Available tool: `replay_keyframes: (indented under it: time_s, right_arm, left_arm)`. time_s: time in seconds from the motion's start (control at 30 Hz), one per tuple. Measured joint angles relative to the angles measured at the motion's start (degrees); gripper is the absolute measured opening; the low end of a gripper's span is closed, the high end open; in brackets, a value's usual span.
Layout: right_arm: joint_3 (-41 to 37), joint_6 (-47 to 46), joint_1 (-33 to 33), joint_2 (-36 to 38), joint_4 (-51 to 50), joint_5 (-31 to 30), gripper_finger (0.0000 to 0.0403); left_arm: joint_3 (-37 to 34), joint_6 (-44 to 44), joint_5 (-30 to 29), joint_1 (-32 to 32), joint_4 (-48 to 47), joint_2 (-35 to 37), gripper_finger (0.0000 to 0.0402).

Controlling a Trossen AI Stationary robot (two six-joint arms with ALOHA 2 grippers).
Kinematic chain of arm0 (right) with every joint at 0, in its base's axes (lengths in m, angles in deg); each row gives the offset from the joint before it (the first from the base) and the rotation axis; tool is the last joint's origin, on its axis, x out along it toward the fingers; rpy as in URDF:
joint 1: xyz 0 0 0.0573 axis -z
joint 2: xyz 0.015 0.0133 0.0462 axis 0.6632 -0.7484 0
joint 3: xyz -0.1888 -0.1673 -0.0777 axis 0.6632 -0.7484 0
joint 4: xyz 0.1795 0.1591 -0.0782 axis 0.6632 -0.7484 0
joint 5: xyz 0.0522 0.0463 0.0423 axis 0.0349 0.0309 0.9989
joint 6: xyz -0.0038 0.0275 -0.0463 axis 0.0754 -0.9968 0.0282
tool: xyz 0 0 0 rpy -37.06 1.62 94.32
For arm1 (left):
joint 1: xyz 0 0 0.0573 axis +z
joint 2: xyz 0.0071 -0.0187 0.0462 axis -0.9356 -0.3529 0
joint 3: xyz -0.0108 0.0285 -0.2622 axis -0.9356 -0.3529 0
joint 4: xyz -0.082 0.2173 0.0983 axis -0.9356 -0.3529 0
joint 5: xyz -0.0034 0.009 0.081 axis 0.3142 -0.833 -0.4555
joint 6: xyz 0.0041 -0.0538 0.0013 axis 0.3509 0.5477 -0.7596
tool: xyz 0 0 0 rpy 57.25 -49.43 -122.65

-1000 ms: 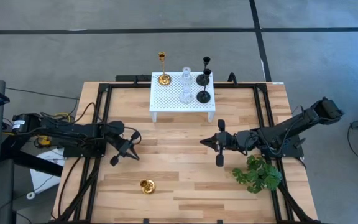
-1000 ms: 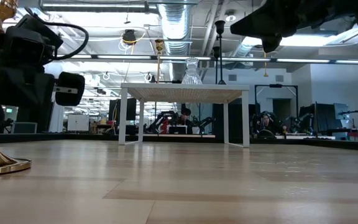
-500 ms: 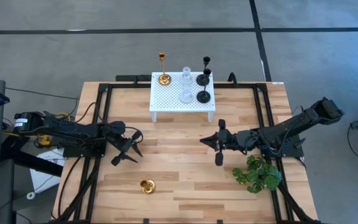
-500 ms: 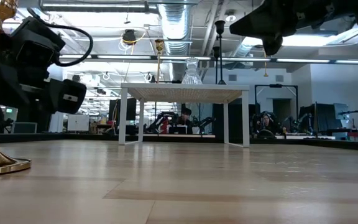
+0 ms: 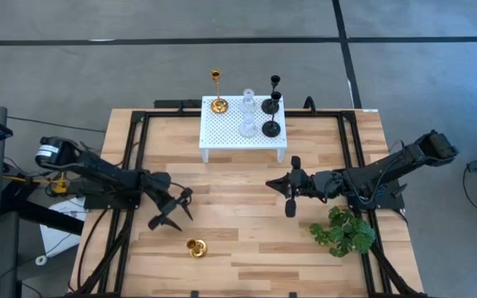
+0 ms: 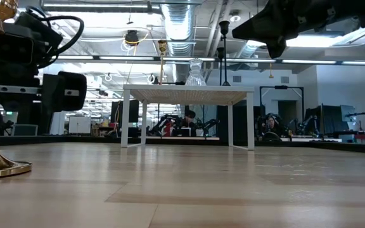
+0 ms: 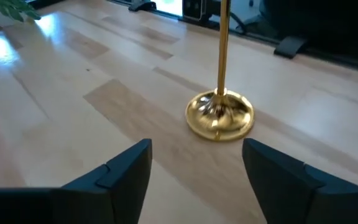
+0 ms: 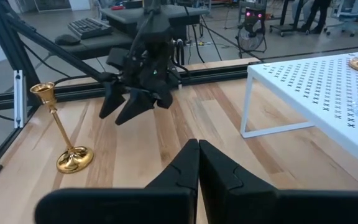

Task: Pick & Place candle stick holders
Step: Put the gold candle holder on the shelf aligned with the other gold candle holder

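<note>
A tall gold candle stick holder [image 5: 195, 247] stands upright on its round base [image 7: 219, 116] near the table's front. My left gripper [image 5: 174, 210] hovers open just behind and left of it, its fingers [image 7: 124, 170] short of the base, touching nothing. The white platform [image 5: 222, 132] at the back carries another gold holder [image 5: 216, 93], two clear glass ones [image 5: 248, 114] and two black ones [image 5: 272, 106]. My right gripper [image 5: 290, 197] is shut and holds nothing, at mid-table right of centre.
A green leafy plant [image 5: 343, 231] lies at the right, close to my right arm. Black frame rails [image 5: 131, 165] run along the table's sides. Bare wood lies between the two grippers and in front of the platform.
My left gripper has opened wide and moved a little toward the table's near edge, closer to the gold holder at the front. The holder has stayed upright where it was.
</note>
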Motion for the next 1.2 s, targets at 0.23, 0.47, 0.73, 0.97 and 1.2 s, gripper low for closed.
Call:
replay_keyframes:
  time_s: [0.23,0.47,0.73,0.97,1.2]
  right_arm:
    - [0.0,-0.62,-0.05,0.0,0.02,0.01,0.0]
    - [0.0,-0.63,-0.17,0.0,0.17,0.06,0.0]
    - [0.0,-0.61,-0.17,0.0,-0.43,0.21,0.0]
    - [0.0,-0.61,-0.17,0.0,-0.68,0.21,0.0]
    - [0.0,-0.61,-0.34,0.0,-0.7,0.23,0.0]
  left_arm:
    - [1.05,6.84,-0.02,-3.1,12.2,-10.48,0.0279]
    - [8.17,10.13,-0.03,-6.06,13.08,-20.18,0.03]
    - [10.25,10.14,0.0,-9.7,13.25,-23.21,0.0288]
    - [13.47,10.54,-0.01,-14.07,14.62,-22.91,0.0273]
    - [15.19,10.54,-3.77,-16.24,14.62,-22.91,0.0264]
